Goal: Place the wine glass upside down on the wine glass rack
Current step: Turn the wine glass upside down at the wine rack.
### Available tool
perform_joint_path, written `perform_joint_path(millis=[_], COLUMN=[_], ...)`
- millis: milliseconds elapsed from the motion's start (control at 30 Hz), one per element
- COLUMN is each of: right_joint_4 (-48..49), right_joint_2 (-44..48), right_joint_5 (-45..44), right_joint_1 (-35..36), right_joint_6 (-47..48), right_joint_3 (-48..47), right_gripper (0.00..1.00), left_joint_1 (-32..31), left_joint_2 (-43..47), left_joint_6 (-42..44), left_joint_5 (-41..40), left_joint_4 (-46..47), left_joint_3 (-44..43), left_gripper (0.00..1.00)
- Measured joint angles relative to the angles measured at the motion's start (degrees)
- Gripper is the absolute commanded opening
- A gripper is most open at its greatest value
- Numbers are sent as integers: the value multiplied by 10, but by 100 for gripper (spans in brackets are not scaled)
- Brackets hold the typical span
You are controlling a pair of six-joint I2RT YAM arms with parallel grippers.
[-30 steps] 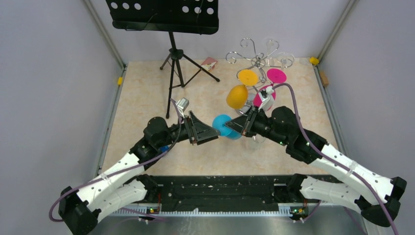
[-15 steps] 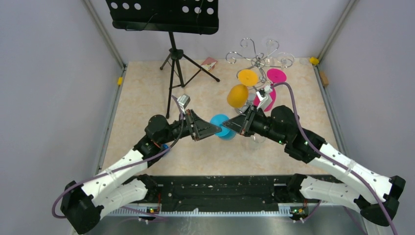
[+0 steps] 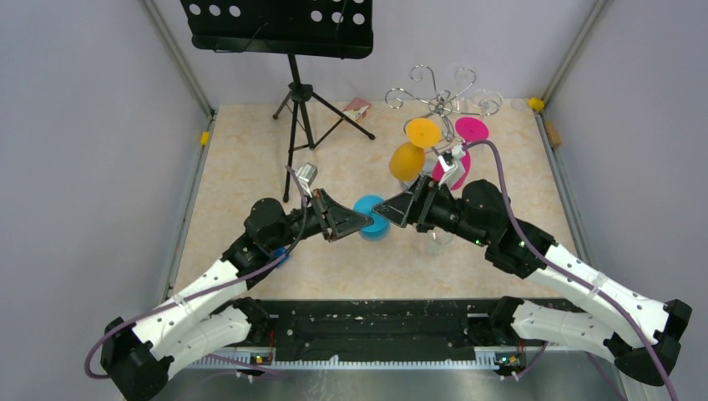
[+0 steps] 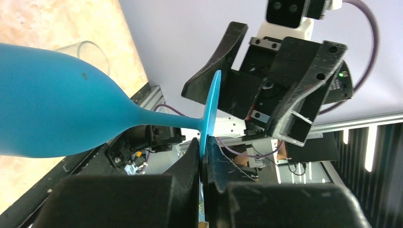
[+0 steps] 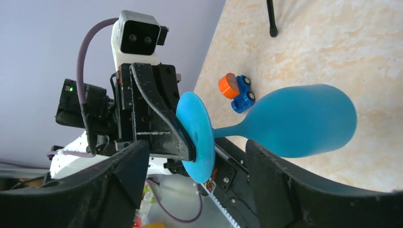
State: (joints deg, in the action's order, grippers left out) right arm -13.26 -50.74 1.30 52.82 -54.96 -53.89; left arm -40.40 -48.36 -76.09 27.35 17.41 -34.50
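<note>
A blue wine glass (image 3: 370, 217) hangs upside down in mid-air between the two arms. My left gripper (image 3: 361, 222) is shut on the rim of its round foot (image 4: 211, 109), and the bowl (image 4: 52, 114) points off to the left in the left wrist view. My right gripper (image 3: 394, 206) stands open around the foot (image 5: 197, 135) without touching it; its fingers (image 5: 119, 180) are spread wide to either side. The wine glass rack (image 3: 434, 100), of chrome wire, stands at the back right.
An orange glass (image 3: 407, 163) and a pink glass (image 3: 455, 163) hang upside down on the rack. A clear glass (image 3: 434, 242) stands on the table under my right arm. A black music stand (image 3: 300, 100) is at the back left. A toy car (image 5: 240, 90) lies near my left arm.
My left gripper closed on the blue glass's foot. Then my right gripper opened and let go of it. The glass shifted slightly left with the left gripper.
</note>
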Motion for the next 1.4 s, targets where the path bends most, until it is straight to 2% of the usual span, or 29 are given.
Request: perform_joint_path(millis=[133, 667, 1200, 1400], right_joint_4=[-12, -49, -96, -106], right_joint_2=[0, 6, 37, 37], right_joint_5=[-12, -32, -69, -73], right_joint_1=[0, 0, 0, 0], right_joint_6=[1, -1, -1, -1], right_joint_3=[0, -2, -7, -7], right_gripper=[92, 96, 96, 98], left_joint_1=[0, 20, 57, 61], left_joint_2=[1, -28, -118, -146], left_joint_6=[18, 78, 225, 269], left_joint_5=[-7, -8, -28, -34], left_joint_4=[-32, -130, -357, -391], left_joint_3=[-2, -81, -311, -359], left_gripper=[0, 0, 0, 0])
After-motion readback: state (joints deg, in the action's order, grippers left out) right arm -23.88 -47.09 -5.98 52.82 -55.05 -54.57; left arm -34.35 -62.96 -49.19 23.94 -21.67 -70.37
